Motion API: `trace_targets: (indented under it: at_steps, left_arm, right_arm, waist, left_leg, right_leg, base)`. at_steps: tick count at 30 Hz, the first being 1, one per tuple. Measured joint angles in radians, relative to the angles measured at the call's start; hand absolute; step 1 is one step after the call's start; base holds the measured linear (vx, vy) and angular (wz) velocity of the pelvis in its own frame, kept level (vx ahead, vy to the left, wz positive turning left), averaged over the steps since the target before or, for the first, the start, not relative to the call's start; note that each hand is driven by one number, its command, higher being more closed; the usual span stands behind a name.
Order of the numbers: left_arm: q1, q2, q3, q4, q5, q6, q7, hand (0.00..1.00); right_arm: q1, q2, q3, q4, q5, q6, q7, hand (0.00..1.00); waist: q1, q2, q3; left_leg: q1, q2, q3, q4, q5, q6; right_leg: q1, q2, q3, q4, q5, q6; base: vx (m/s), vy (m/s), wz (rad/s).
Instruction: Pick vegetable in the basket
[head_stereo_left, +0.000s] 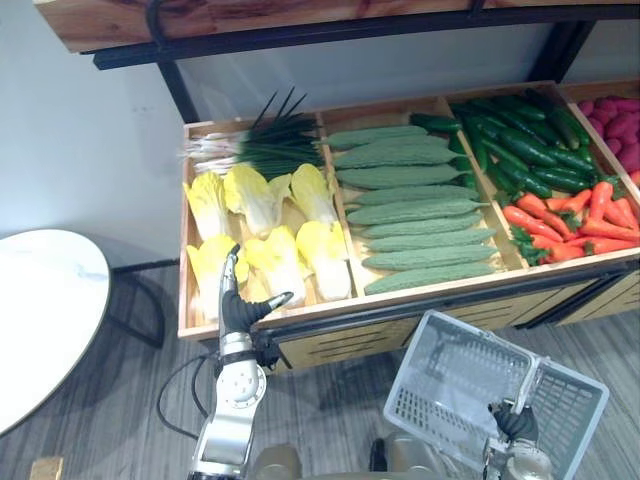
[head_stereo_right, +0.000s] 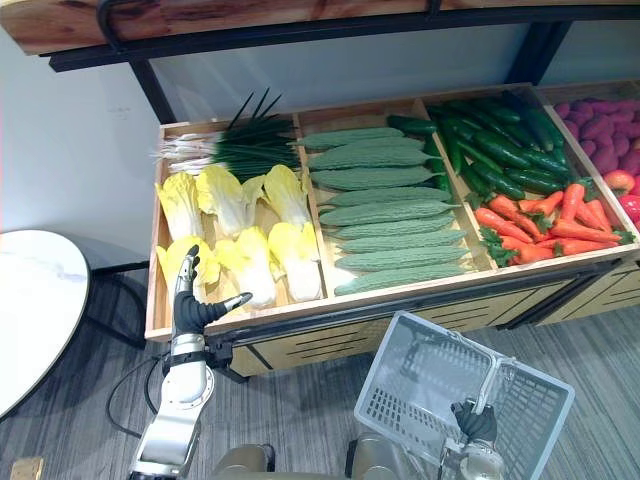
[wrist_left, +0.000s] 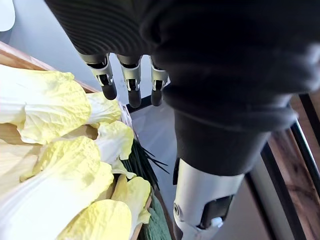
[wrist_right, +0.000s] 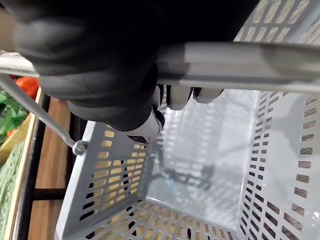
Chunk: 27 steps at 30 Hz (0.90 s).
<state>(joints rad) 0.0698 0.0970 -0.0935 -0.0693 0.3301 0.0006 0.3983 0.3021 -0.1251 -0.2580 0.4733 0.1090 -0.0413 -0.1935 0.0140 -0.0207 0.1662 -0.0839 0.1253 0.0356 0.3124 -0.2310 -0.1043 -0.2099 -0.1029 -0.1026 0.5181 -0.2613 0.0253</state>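
Cabbages (head_stereo_left: 275, 262), long axes running away, lie just ahead of the left hand (head_stereo_left: 238, 310), its fingers straight and spread; the right hand (head_stereo_left: 515, 422) clasps the handle of the basket (head_stereo_left: 440, 370).

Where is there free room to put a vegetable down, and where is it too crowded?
Free: the inside of the basket, hanging from the right hand, and the visible part of the round table at the left. Crowded: the shelf bins, packed with cabbages, gourds, cucumbers and carrots. The open left hand hovers over the cabbage bin's front edge.
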Motion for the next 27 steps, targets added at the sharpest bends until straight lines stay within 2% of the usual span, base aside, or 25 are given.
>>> trace_targets:
  at_steps: [7,13,14,17,20,24,25,27]
  left_arm:
    - [-0.162,0.085,0.026,0.194,0.037,0.045,0.031,0.00]
    - [-0.274,0.126,0.023,0.349,0.038,0.070,0.046,0.00]
    - [-0.320,0.138,0.022,0.407,0.036,0.078,0.048,0.00]
    - [-0.406,0.149,0.014,0.483,0.036,0.078,0.054,0.00]
    - [-0.520,0.171,-0.019,0.569,0.036,0.058,0.059,0.00]
    - [-0.589,0.173,-0.063,0.628,0.037,0.035,0.053,0.00]
    - [-0.617,0.172,-0.070,0.654,0.039,0.033,0.044,1.00]
    - [-0.646,0.171,-0.074,0.683,0.061,0.033,0.035,1.00]
  right_arm:
    - [-0.004,0.001,0.006,0.014,0.003,0.000,0.002,1.00]
    - [-0.027,0.001,0.028,0.012,0.003,-0.010,0.001,1.00]
    - [-0.035,0.001,0.040,0.012,0.003,-0.013,0.000,1.00]
    - [-0.043,-0.001,0.052,0.000,0.003,-0.023,-0.001,1.00]
    - [-0.071,-0.005,0.069,-0.038,0.003,-0.023,-0.001,1.00]
    - [-0.106,-0.011,0.081,-0.047,0.009,-0.023,-0.001,1.00]
    - [-0.109,-0.012,0.081,-0.062,0.013,-0.023,-0.001,1.00]
    - [-0.112,-0.013,0.082,-0.069,0.020,-0.026,-0.002,1.00]
  waist:
    - [-0.007,-0.042,-0.018]
    - [-0.025,-0.053,-0.017]
    - [-0.029,-0.061,-0.010]
    - [-0.031,-0.066,-0.003]
    - [-0.044,-0.070,0.046]
    - [-0.049,-0.067,0.069]
    - [-0.051,-0.064,0.074]
    - [-0.053,-0.060,0.081]
  left_leg:
    - [-0.010,-0.007,0.072,-0.079,0.052,-0.010]
    - [-0.014,-0.004,0.105,-0.110,0.069,-0.024]
    - [-0.014,-0.003,0.111,-0.125,0.084,-0.033]
    - [-0.034,0.007,0.120,-0.146,0.110,-0.041]
    - [-0.047,0.010,0.134,-0.174,0.142,-0.040]
    - [-0.068,0.010,0.148,-0.175,0.147,-0.034]
    - [-0.080,0.010,0.157,-0.175,0.152,-0.028]
    - [-0.088,0.010,0.160,-0.177,0.154,-0.025]
  right_leg:
    - [-0.040,0.001,0.041,-0.050,0.032,0.016]
    - [-0.077,0.014,0.072,-0.055,0.039,0.004]
    - [-0.079,0.016,0.077,-0.066,0.041,0.002]
    - [-0.111,0.029,0.084,-0.070,0.066,-0.024]
    - [-0.131,0.033,0.088,-0.090,0.087,-0.030]
    - [-0.157,0.038,0.104,-0.096,0.105,-0.028]
    - [-0.169,0.039,0.108,-0.106,0.115,-0.028]
    - [-0.171,0.041,0.112,-0.124,0.130,-0.022]
  base:
    - [0.04,0.047,-0.13]
    - [0.12,0.017,-0.10]
    - [0.06,-0.012,-0.10]
    - [0.04,-0.038,-0.06]
    - [-0.03,-0.031,-0.01]
    - [-0.07,-0.018,-0.10]
    - [-0.10,-0.009,-0.16]
    - [-0.10,-0.002,-0.11]
